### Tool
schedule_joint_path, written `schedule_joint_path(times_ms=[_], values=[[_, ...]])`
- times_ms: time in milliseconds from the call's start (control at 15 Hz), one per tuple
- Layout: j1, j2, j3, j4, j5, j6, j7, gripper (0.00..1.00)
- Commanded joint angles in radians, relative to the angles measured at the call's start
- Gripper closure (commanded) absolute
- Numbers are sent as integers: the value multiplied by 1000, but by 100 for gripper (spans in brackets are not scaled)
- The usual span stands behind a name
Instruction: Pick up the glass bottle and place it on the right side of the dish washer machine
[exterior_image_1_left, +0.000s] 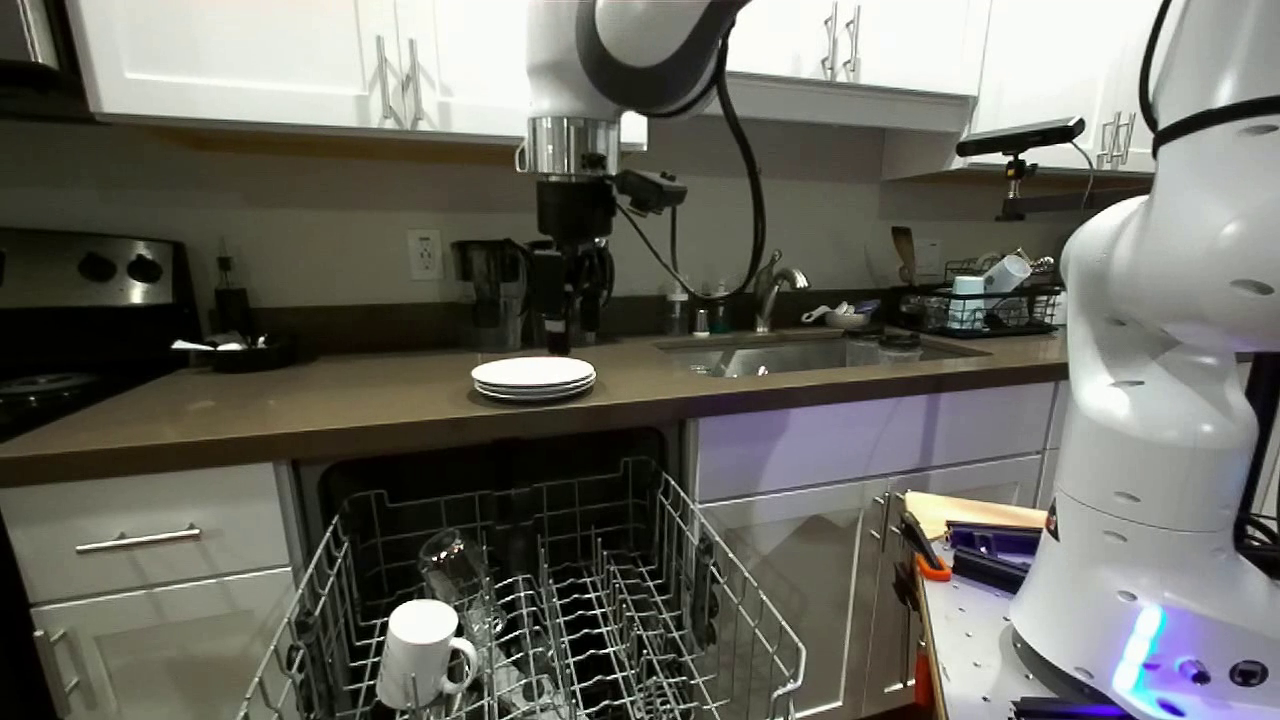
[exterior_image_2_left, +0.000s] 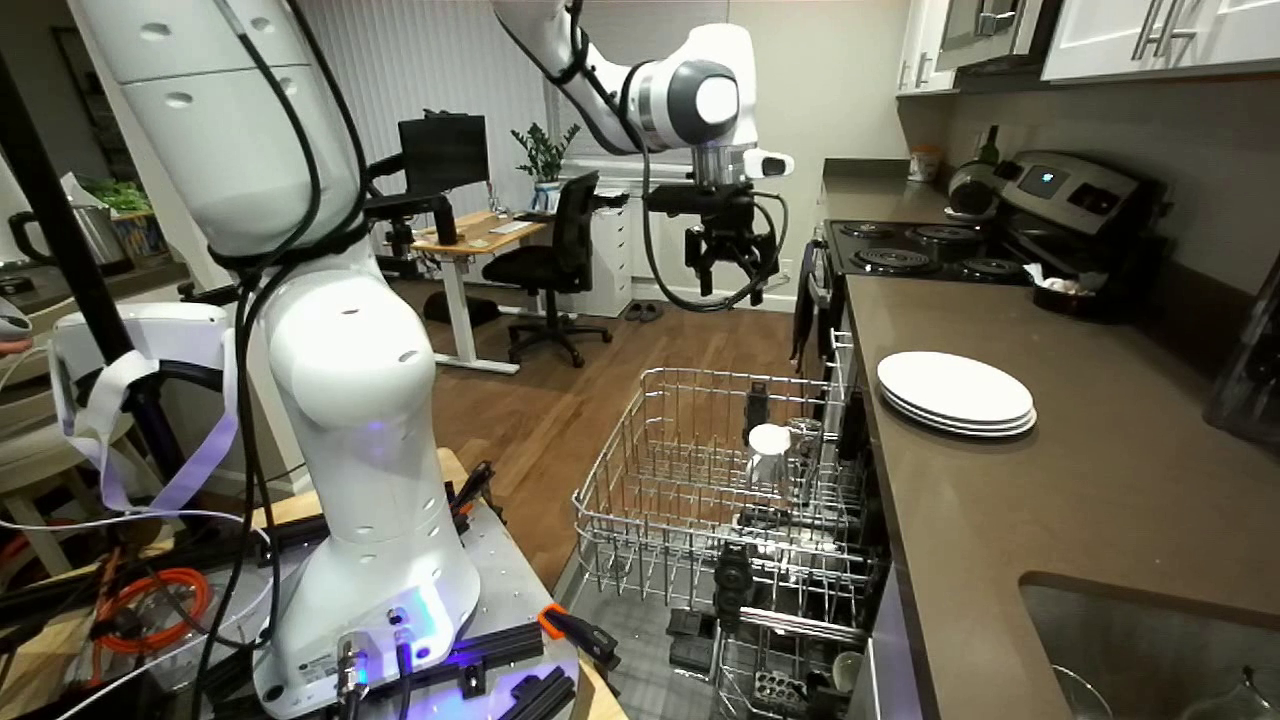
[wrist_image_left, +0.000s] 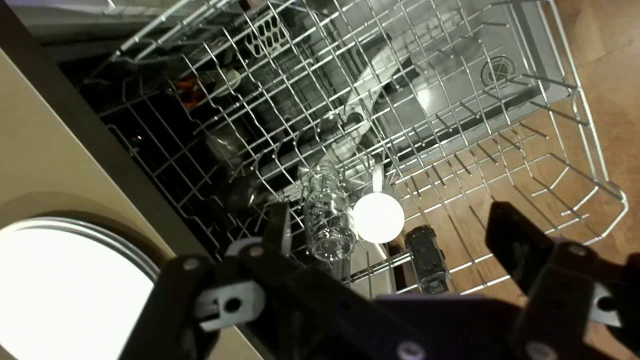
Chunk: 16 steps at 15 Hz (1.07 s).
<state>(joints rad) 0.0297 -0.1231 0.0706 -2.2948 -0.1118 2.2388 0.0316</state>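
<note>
The clear glass bottle (exterior_image_1_left: 450, 565) stands base-up and tilted in the light grey wire rack of the dishwasher (exterior_image_1_left: 735, 567), on the left part in this exterior view, behind the white mug. In the wrist view the bottle (wrist_image_left: 327, 220) shows its base, close beside the mug. I can just make the bottle out in the exterior view that shows the rack (exterior_image_2_left: 700, 372) from the sink end. My gripper (exterior_image_1_left: 572, 330) is open and empty, high above the rack and counter level. It also shows open in an exterior view (exterior_image_2_left: 732, 285). In the wrist view the fingers (wrist_image_left: 392, 220) are wide apart, bottle and mug below.
The white mug (wrist_image_left: 378, 218) sits upside down against the bottle. A stack of white plates (exterior_image_1_left: 533, 373) lies on the brown counter (exterior_image_1_left: 330, 400), near its edge above the dishwasher. The counter edge (wrist_image_left: 100, 165) borders the rack. Upright tines (exterior_image_1_left: 610, 600) fill the rack's middle.
</note>
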Motion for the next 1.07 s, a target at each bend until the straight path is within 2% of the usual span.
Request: schedule_joint_path(times_ms=[0,267,467,733,1000], values=[[15,209,-11,176,71,24,-97,0],[37,394,8,324,41,14,-77,0],[74,507,-2,419,-41,1,-55,0],[93,623,-22,538,-103,-20,-70,0],[86,715,-39,648,-114,-31,-84,0]])
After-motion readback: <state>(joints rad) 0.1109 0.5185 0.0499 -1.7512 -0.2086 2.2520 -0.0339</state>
